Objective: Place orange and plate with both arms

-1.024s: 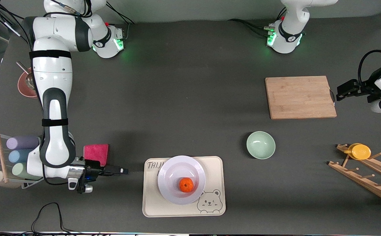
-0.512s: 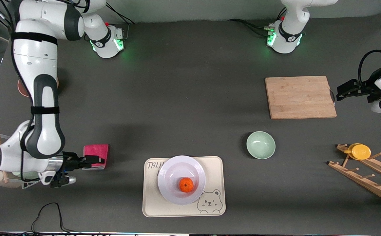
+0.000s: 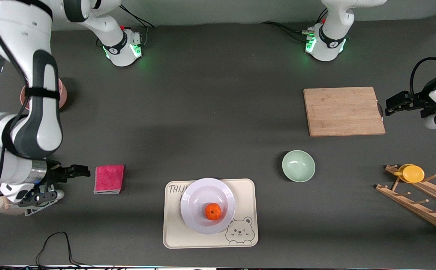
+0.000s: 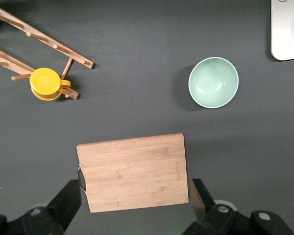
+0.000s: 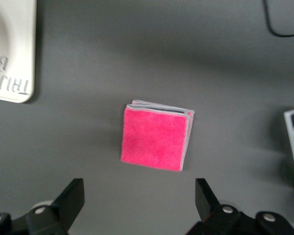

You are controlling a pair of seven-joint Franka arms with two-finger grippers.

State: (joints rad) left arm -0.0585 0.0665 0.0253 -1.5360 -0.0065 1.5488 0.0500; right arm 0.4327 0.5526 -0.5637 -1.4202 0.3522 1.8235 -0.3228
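The orange (image 3: 213,212) lies in the pale lavender plate (image 3: 195,195), which rests on the beige bear tray (image 3: 246,195) near the front camera. My right gripper (image 3: 79,171) is open and empty beside the pink cloth, toward the right arm's end of the table, well apart from the plate. In the right wrist view its fingers (image 5: 73,200) stand wide apart. My left gripper (image 3: 390,105) is open and empty by the edge of the cutting board at the left arm's end, and waits. Its fingers (image 4: 68,198) are spread in the left wrist view.
A folded pink cloth (image 3: 109,179) (image 5: 156,138) lies beside the tray. A pale green bowl (image 3: 298,165) (image 4: 213,82), a wooden cutting board (image 3: 343,111) (image 4: 133,171), a wooden peg rack (image 3: 422,204) with a yellow cup (image 3: 412,173) and a cup rack (image 3: 13,202) stand around.
My right arm has drawn back from beside the tray toward its end of the table, past the pink cloth, with the gripper empty. The left arm, plate and orange have not moved.
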